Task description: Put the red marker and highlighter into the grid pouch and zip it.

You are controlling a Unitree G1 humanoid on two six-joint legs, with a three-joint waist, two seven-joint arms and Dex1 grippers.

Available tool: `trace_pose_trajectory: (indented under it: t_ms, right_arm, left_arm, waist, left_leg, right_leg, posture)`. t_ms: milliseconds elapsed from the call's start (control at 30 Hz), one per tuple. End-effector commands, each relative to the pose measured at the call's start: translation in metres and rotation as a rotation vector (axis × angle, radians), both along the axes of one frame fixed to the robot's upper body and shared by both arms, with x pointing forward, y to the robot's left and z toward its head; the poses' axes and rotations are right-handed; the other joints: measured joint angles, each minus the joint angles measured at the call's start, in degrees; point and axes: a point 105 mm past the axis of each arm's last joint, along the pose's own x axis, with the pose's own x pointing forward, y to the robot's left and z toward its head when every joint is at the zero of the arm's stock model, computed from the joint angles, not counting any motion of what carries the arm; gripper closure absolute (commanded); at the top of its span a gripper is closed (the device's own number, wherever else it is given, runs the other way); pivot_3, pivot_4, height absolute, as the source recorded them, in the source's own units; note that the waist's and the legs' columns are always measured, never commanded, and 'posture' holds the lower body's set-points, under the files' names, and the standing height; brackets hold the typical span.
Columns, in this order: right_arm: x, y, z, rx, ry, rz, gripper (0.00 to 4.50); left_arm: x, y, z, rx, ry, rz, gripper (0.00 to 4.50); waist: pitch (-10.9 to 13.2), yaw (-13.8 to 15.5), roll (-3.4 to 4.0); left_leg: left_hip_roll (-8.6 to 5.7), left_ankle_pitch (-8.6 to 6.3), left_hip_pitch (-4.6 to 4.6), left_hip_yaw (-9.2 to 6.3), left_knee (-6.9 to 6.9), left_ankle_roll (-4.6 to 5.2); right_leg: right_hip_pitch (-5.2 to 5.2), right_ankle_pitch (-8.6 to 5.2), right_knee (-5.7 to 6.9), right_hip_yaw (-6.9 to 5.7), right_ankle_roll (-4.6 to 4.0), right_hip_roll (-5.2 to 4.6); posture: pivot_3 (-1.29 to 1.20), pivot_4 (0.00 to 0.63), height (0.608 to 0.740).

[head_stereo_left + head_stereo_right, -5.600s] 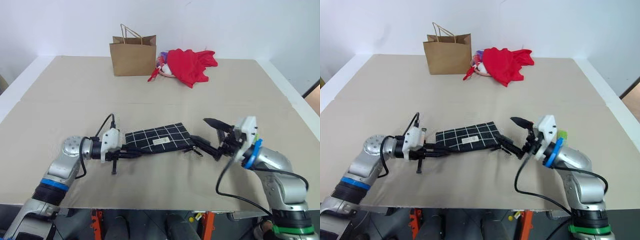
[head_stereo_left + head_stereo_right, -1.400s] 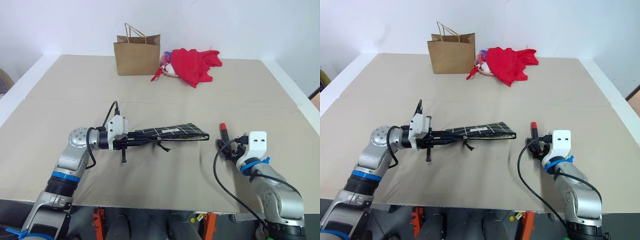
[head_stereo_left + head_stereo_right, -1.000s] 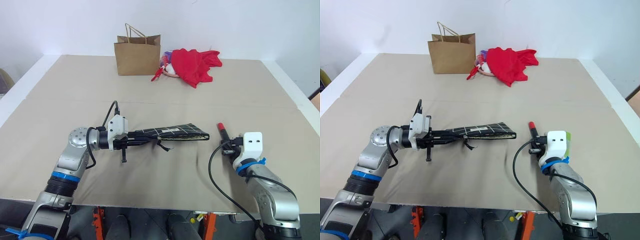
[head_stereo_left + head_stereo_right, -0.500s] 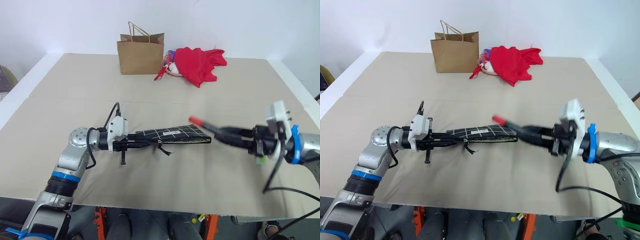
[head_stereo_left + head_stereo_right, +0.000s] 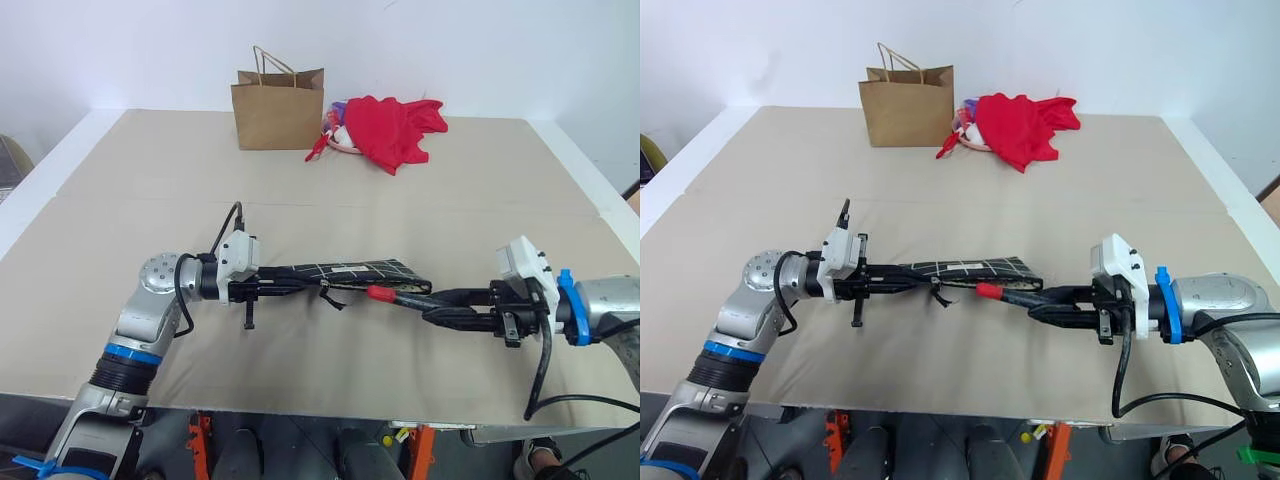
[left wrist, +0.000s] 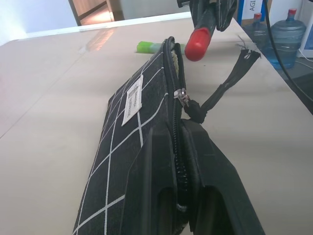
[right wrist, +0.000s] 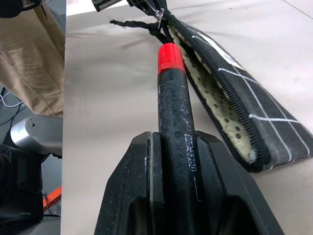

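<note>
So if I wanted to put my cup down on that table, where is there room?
Bare table between the paper bag and the grid pouch, and along both sides. Crowded by the red cloth and where the right gripper brings the red marker.

Table [image 5: 300,200] open between grid pouch [image 5: 355,270] and far paper bag [image 5: 278,107], red cloth [image 5: 392,128]; highlighter [image 6: 152,47] lies beyond pouch.

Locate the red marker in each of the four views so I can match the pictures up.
Left eye view: red marker, centre-right, held in the right hand, red end at the grid pouch.
Right eye view: just right of centre, same pose.
Left wrist view: red end near the top, above the pouch's zipper.
Right wrist view: centre, clamped between the fingers.
Shared landmark: the pouch's open mouth.
</note>
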Motion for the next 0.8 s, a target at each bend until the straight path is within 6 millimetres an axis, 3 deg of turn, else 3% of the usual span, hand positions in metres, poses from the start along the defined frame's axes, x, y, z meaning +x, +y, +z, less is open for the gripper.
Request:
trace_pose_trajectory:
  t_ms: [33, 400, 633, 700, 733, 800]
  right_arm:
    - [0.003, -0.001, 0.004, -0.005, -0.026, 0.0, 3.84]
    - [0.014, 0.002, -0.004, -0.034, -0.023, -0.034, 3.84]
    - [0.019, 0.029, 0.005, 0.02, -0.025, 0.012, 3.84]
    - [0.02, 0.037, 0.007, 0.033, -0.029, 0.03, 2.78]
    - [0.02, 0.04, 0.007, 0.029, -0.026, 0.042, 2.6]
    - [0.017, 0.042, 0.005, 0.018, -0.025, 0.066, 1.72]
  left_arm:
    - [-0.007, -0.003, 0.006, -0.02, -0.021, -0.022, 4.5]
    - [-0.01, -0.009, 0.007, -0.026, -0.019, -0.034, 4.5]
    - [-0.009, -0.009, 0.006, -0.03, -0.016, -0.031, 4.5]
    - [-0.01, -0.01, 0.006, -0.03, -0.015, -0.031, 4.5]
    - [-0.01, -0.01, 0.006, -0.031, -0.014, -0.031, 4.5]
    - [-0.009, -0.01, 0.005, -0.031, -0.014, -0.03, 4.5]
  waist:
    - [0.0, 0.0, 0.0]
    - [0.0, 0.1, 0.0]
    - [0.0, 0.0, 0.0]
    - [0.0, 0.0, 0.0]
    - [0.0, 0.0, 0.0]
    - [0.0, 0.1, 0.0]
  left_leg:
    - [0.0, 0.0, 0.0, 0.0, 0.0, 0.0]
    - [0.0, 0.0, 0.02, 0.0, 0.01, 0.01]
    - [0.0, 0.0, 0.02, -0.01, 0.0, 0.01]
    - [0.0, 0.0, 0.0, -0.01, 0.01, 0.01]
    - [0.0, 0.0, 0.0, -0.01, 0.0, 0.01]
    - [0.0, 0.0, -0.01, -0.01, 0.0, 0.01]
  right_leg:
    - [0.0, -0.01, 0.0, 0.0, 0.0, 0.0]
    - [0.0, 0.01, 0.0, -0.01, -0.02, 0.0]
    - [-0.01, 0.01, 0.01, -0.01, -0.02, 0.01]
    - [0.0, 0.01, 0.0, -0.01, -0.02, 0.0]
    - [-0.01, 0.01, 0.0, -0.01, -0.02, 0.0]
    - [-0.01, 0.01, 0.0, -0.01, -0.02, 0.0]
  posture:
    - [0.0, 0.15, 0.74]
    - [0.0, 0.15, 0.74]
    - [0.0, 0.15, 0.74]
    - [0.0, 0.15, 0.74]
    - [0.0, 0.15, 0.74]
    - [0.0, 0.15, 0.74]
